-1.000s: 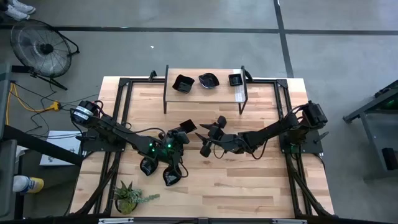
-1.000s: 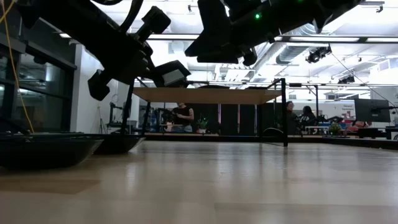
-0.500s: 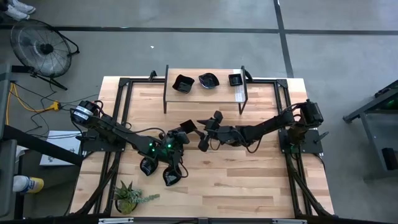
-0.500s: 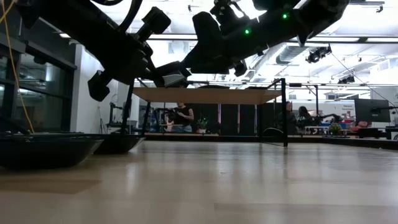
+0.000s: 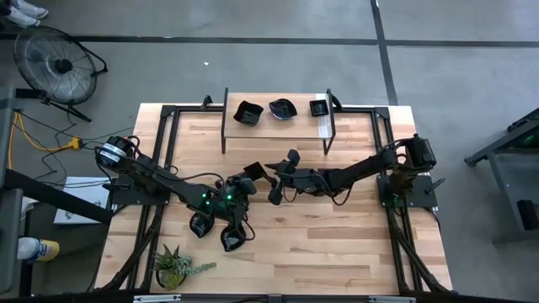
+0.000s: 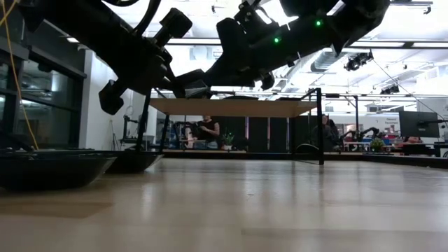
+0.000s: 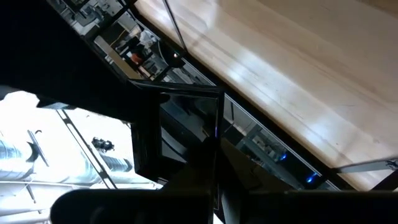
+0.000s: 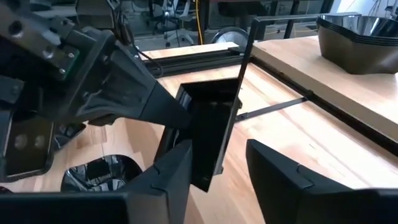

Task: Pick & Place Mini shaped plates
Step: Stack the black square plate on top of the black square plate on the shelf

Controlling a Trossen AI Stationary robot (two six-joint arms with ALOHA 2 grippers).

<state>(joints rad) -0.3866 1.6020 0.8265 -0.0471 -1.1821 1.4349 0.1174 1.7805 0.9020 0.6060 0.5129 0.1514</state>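
A small glossy black square plate [image 8: 211, 134] hangs above the table's middle, tilted up on edge, with my left gripper [image 5: 244, 179] shut on it. My right gripper [image 8: 221, 158] comes in from the table's right and is open. Its two fingers stand on either side of the plate's free lower edge. Two more black plates [image 5: 200, 224] [image 5: 233, 238] rest on the tabletop near the left arm. Three black plates [image 5: 248, 113] [image 5: 282, 108] [image 5: 318, 108] stand on a raised shelf [image 5: 278, 124] at the far edge. My left gripper pinches the square plate by one rim [image 7: 186, 180] between its two fingers, coming roughly level from the table's left. The plate is lifted clear of the table and stands tilted on edge [image 5: 251, 172]. My right gripper: I cannot tell whether its fingers [image 8: 171, 177] touch the plate.
A green potted plant [image 5: 174, 266] stands at the near left corner. The shelf's black posts [image 5: 330, 126] rise from the table's far part. Bare wood [image 5: 337, 244] lies to the near right. People and desks show in the room behind.
My right gripper has moved a little toward the table's far edge, still close to the plate held by my left gripper. The left gripper and its plate have kept still.
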